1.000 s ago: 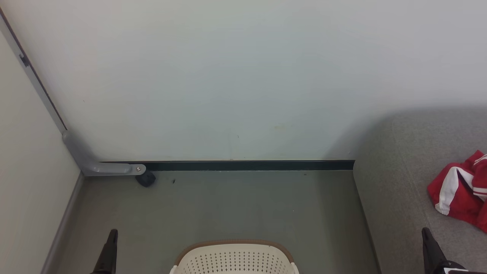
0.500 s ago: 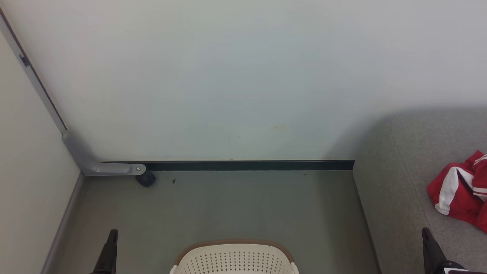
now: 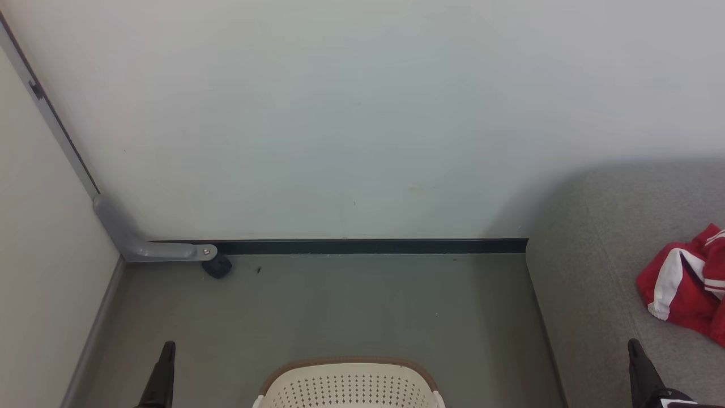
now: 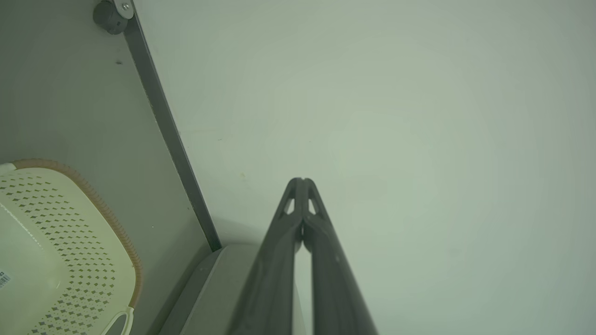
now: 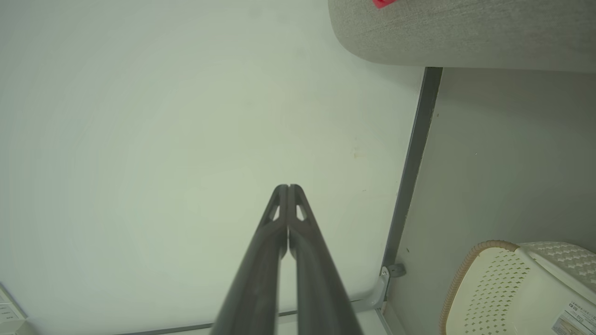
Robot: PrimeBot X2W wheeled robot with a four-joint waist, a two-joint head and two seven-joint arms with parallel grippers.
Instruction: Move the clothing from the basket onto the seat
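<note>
Where head view crops basket (image 3: pixel 348 391), wrist views, sticker (image 5: pixel 570 320)

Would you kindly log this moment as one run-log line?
left gripper: shut, empty | right gripper: shut, empty | clothing: on seat | basket: on floor

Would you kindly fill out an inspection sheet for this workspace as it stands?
Surface: grey floor, with the basket standing on it.
Job's things: red clothing lying on the seat; no clothing in the part of the basket seen.
Clutter: dark knob below grey bracket.
Grippers: left gripper shut, right gripper shut, holding nothing.
Cables: nothing seen.
Surroundings: pale wall.
</note>
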